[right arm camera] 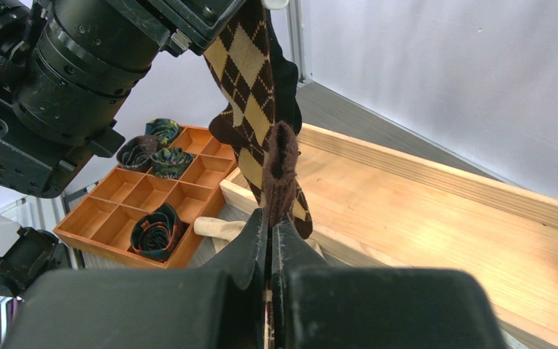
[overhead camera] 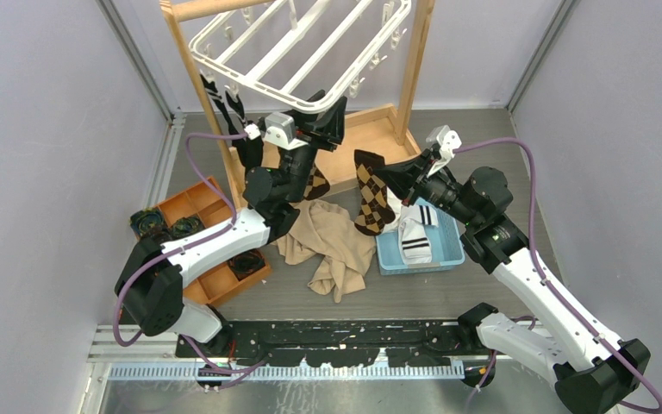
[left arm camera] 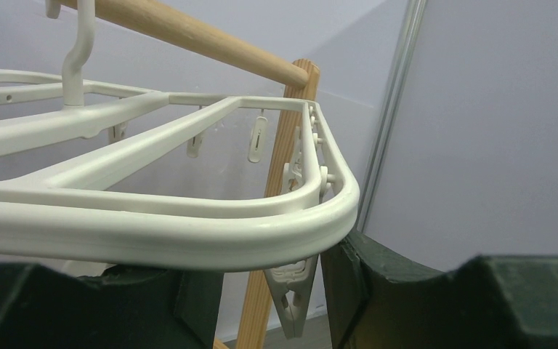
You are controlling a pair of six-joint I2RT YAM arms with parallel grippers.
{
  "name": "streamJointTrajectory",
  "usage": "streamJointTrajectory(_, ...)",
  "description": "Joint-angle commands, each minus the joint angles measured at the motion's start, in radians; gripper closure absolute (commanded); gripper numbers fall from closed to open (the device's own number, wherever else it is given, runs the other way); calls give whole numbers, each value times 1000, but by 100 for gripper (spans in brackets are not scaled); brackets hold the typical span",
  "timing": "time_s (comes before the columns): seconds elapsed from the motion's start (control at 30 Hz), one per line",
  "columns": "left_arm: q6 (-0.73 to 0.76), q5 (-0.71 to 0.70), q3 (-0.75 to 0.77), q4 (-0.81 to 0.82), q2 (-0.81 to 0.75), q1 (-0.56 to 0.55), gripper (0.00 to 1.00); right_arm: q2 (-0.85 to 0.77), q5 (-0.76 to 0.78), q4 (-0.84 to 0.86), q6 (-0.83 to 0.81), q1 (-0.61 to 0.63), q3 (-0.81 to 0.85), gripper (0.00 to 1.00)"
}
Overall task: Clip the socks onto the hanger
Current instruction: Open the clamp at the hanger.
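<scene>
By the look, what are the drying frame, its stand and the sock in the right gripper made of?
The drying frame: probably plastic, glossy white, smooth moulded rim. The stand: wood, pale and matte, grain showing on the dowel. The sock: knitted fabric, brown argyle, fuzzy edge, hanging limp from the right gripper.

The argyle sock (overhead camera: 371,194), centre frame, is showing dark brown with tan diamonds; the hanger (overhead camera: 259,86), up top, is showing plain white; the tray (overhead camera: 191,205), left, orange.
</scene>
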Motion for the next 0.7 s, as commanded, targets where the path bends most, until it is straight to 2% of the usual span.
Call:
streamJointTrajectory(0.0, 0, -23, 43, 71, -3, -3, 52, -4, -10, 49, 13, -4, 2, 99)
streamJointTrajectory(0.23, -7, -17, 39, 67, -8, -4, 68, -7, -9, 48, 13, -5, 1, 99)
streamJointTrajectory(0.67, -56, -20, 44, 9, -46, -3, 85, 19, -22, 69, 49, -5, 16, 99)
